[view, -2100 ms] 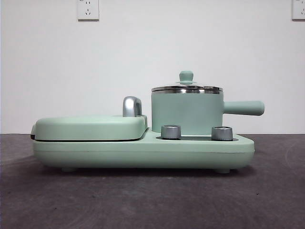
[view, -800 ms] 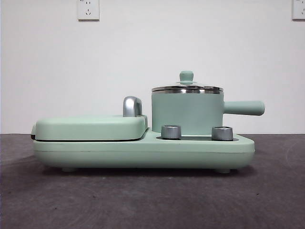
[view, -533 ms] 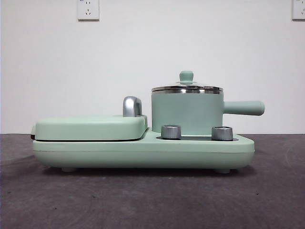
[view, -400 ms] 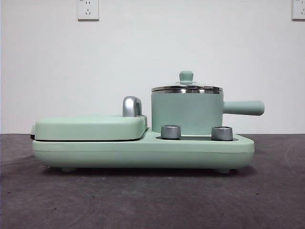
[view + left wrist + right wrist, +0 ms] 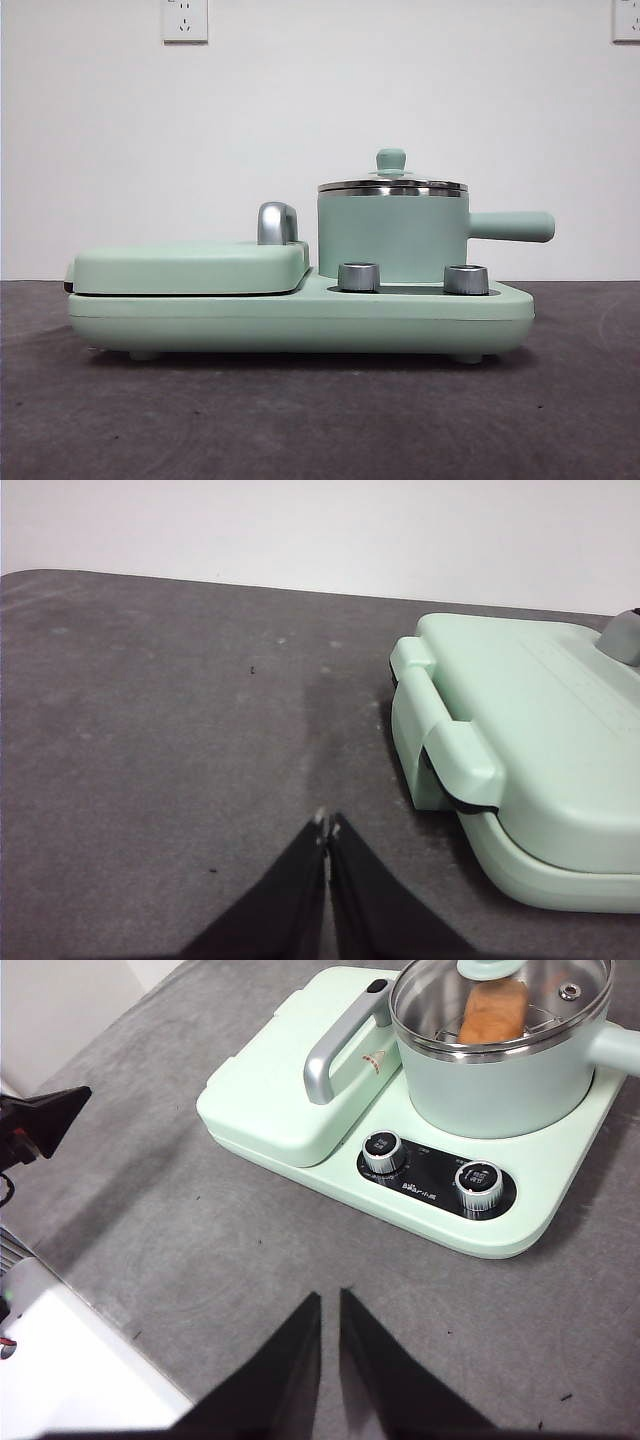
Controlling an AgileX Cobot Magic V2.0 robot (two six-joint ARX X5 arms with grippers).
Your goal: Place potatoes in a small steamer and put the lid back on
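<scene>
The small steamer [image 5: 392,238] stands on the right half of a mint-green cooker base [image 5: 300,318], its straight handle [image 5: 515,226] pointing right. The glass lid [image 5: 392,186] sits on its steel rim, knob [image 5: 391,160] up. Through the lid [image 5: 430,1000], the right wrist view shows the orange-brown potato [image 5: 492,1012] lying on a rack inside the steamer [image 5: 500,1090]. My right gripper [image 5: 329,1298] hangs shut and empty over the table in front of the cooker. Beside the cooker's far end, my left gripper [image 5: 327,827] is shut and empty over bare table.
A flat griddle cover [image 5: 190,265] with a chrome handle [image 5: 277,222] fills the cooker's left half [image 5: 530,740]. Two steel dials [image 5: 359,276] [image 5: 466,279] stand in front of the pot. A white surface [image 5: 60,1360] borders the grey table.
</scene>
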